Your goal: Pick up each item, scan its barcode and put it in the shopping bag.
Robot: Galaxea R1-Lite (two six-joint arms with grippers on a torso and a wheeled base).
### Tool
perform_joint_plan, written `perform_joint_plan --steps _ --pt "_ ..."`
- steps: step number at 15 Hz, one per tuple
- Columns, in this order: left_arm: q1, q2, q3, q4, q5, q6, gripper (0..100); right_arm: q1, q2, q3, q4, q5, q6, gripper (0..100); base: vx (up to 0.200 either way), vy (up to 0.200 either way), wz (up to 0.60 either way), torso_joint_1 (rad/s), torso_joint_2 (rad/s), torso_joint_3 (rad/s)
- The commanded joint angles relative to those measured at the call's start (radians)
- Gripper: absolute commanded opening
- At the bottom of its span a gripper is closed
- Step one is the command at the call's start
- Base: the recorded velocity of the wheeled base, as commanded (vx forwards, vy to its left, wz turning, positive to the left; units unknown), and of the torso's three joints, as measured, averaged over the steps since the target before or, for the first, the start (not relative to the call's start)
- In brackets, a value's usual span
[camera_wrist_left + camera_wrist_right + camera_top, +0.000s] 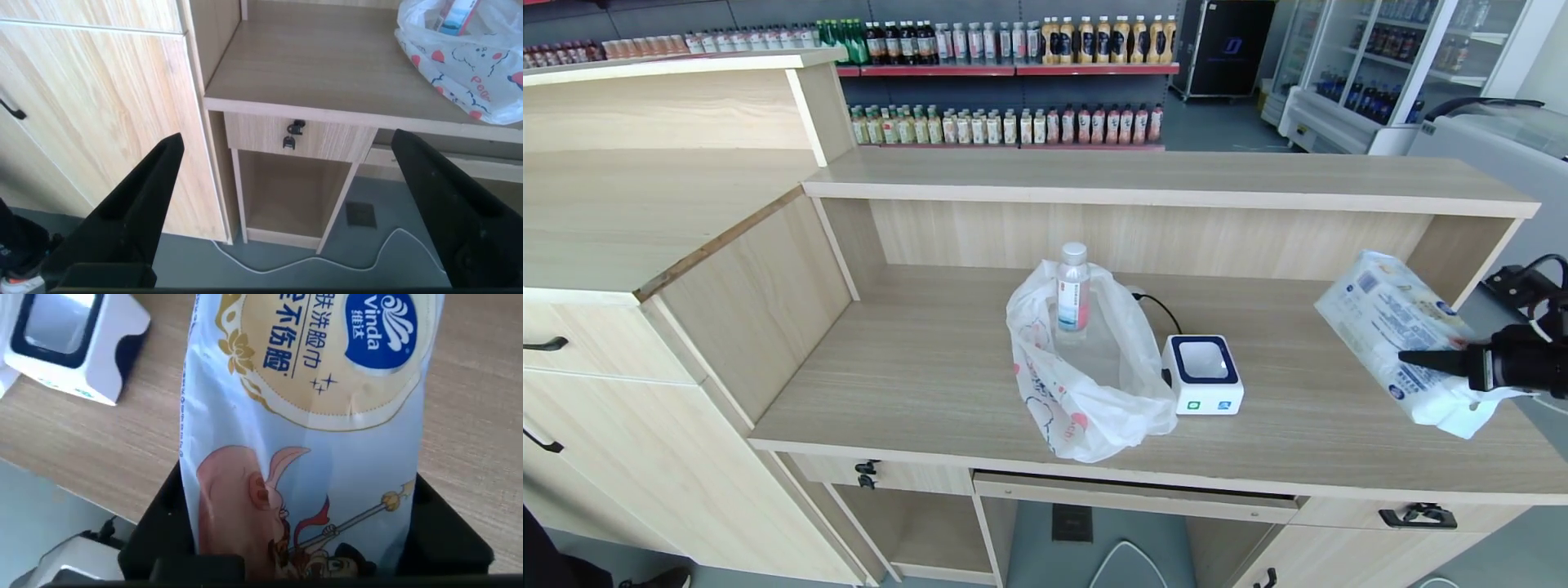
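Tissue pack [1396, 327] in the right gripper [1411, 359], fingers [445, 531] clenched on either side of the soft wrap, tilted over the right end of the surface [915, 367]. By the look of it, at the scan step: not yet above the barcode scanner [1203, 374], mid-surface, just right of the shopping bag [1086, 392].

To do it well: carry the pack left until over the scanner's window, turn the barcode face down toward the glass (cannot tell from here which face bears the code), keep it level and near without touching, then pause. Avoid squeezing harder; soft wrap, likely to crumple and hide the code. Afterwards, lift over the bag's open mouth and lower beside the drink bottle [1073, 287] upright inside, taking care not to topple it or drag the thin plastic.

Left gripper [287, 139] raised at the near left, before a keyed drawer [343, 140], fingers spread wide, grasping nothing.

Print: blue-and-white label with a logo and characters on the pack, a cartoon figure with a staff lower down; red-and-white label on the bottle; red drawings and letters on the bag. Wording left unread.
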Motion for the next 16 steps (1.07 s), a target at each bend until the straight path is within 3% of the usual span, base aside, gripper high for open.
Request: perform_joint_plan --steps 1,3,8,9,11,12,14,16 --pt "0.0 0.0 0.0 0.0 0.0 0.0 100 -0.003 -0.258 0.03 0.184 0.16 -0.045 0 0.0 0.0 0.0 0.0 0.0 0.0" --pt "0.0 0.0 0.0 0.0 0.0 0.0 100 0.002 -0.341 0.046 0.276 0.247 -0.06 0 0.0 0.0 0.0 0.0 0.0 0.0" --pt "0.0 0.0 0.0 0.0 0.0 0.0 100 0.12 -0.493 0.152 0.284 0.284 -0.061 0 0.0 0.0 0.0 0.0 0.0 0.0" --pt "0.0 0.0 0.0 0.0 0.0 0.0 100 0.215 -0.591 0.214 0.285 0.284 -0.06 0 0.0 0.0 0.0 0.0 0.0 0.0" --pt "0.0 0.0 0.0 0.0 0.0 0.0 100 0.264 -0.642 0.251 0.285 0.282 -0.06 0 0.0 0.0 0.0 0.0 0.0 0.0" --pt "0.0 0.0 0.0 0.0 0.0 0.0 100 0.355 -0.723 0.293 0.308 0.281 -0.048 0 0.0 0.0 0.0 0.0 0.0 0.0" --pt "0.0 0.0 0.0 0.0 0.0 0.0 100 0.479 -0.783 0.285 0.393 0.275 -0.04 0 0.0 0.0 0.0 0.0 0.0 0.0" --pt "0.0 0.0 0.0 0.0 0.0 0.0 100 0.542 -0.79 0.287 0.397 0.267 -0.038 0 0.0 0.0 0.0 0.0 0.0 0.0"
